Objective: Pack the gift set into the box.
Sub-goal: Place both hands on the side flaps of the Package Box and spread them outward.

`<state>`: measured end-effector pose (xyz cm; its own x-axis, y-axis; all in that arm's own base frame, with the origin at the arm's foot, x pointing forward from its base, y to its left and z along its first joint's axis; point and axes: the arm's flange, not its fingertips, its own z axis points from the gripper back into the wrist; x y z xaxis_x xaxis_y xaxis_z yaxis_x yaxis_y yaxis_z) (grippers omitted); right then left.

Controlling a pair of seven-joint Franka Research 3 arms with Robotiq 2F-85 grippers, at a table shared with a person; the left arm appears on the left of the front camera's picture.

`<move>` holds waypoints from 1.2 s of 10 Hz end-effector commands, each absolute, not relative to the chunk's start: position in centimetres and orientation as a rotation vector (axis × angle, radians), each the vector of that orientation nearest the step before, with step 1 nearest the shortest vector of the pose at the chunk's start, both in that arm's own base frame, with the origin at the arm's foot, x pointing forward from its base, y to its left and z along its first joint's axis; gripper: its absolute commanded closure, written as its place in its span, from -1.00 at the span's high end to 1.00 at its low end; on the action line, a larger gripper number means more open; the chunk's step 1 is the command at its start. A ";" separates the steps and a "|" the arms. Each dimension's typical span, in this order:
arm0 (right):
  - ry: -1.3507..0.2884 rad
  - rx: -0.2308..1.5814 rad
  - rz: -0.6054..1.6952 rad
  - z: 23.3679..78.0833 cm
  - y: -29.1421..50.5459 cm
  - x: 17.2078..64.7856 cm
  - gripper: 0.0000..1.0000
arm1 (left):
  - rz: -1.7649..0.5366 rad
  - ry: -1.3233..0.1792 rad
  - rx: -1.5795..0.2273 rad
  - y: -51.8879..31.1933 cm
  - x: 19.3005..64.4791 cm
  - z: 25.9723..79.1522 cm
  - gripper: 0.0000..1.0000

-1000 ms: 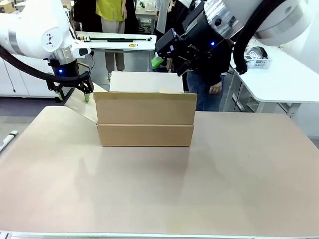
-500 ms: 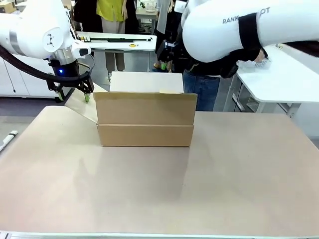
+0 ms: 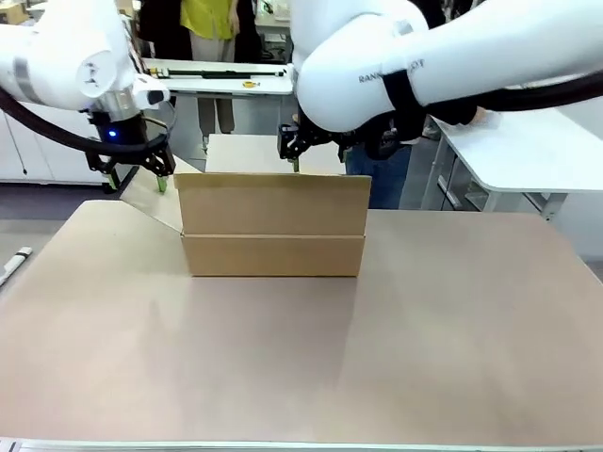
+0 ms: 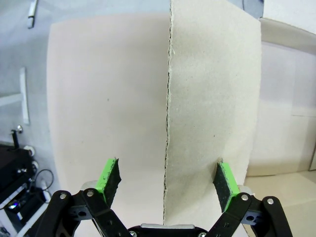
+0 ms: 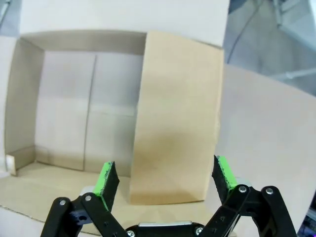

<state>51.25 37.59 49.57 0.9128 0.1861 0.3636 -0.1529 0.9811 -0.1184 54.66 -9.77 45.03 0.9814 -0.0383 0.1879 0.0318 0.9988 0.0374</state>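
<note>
Behind, white tables (image 3: 524,155) stand on grey floor (image 3: 42,200).

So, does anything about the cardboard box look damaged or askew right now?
Nothing stands out: the plain brown corrugated cardboard box sits square, flaps open and undamaged; the left gripper and right gripper are open.

- Left arm (image 3: 66,61) in the upper left of the frame, wrist pointing down.
- Left gripper (image 3: 138,177) at left-centre, fingers spread wide, pads (image 4: 109,177) well apart.
- Right arm (image 3: 443,56) reaches from the upper right across top centre.
- Right gripper (image 3: 290,153) points down, fingers spread wide.
</note>
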 end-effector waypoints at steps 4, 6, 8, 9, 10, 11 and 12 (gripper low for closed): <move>-0.321 -0.255 0.133 47.5 39.6 54.3 1.00 | -0.020 -0.189 0.053 -9.8 54.6 45.2 1.00; -0.310 -0.266 0.143 46.5 40.1 55.0 1.00 | -0.020 -0.189 0.053 -9.8 54.6 45.2 1.00; -0.246 -0.297 0.174 45.7 41.0 56.3 1.00 | -0.020 -0.189 0.053 -9.8 54.6 45.2 1.00; -0.213 -0.328 0.184 45.1 41.7 56.6 1.00 | -0.020 -0.189 0.053 -9.8 54.6 45.2 1.00; -0.198 -0.342 0.194 44.5 42.4 56.7 1.00 | -0.020 -0.189 0.053 -9.8 54.6 45.2 1.00; -0.189 -0.357 0.205 43.9 42.7 56.7 1.00 | -0.020 -0.189 0.053 -9.8 54.6 45.2 1.00; -0.175 -0.375 0.206 42.9 42.8 56.9 1.00 | -0.020 -0.189 0.053 -9.8 54.6 45.2 1.00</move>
<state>55.63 42.34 42.53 0.9688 0.2037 0.1410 -0.1468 0.9305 -0.3356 54.66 -9.76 45.03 0.9815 -0.0381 0.1877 0.0316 0.9988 0.0375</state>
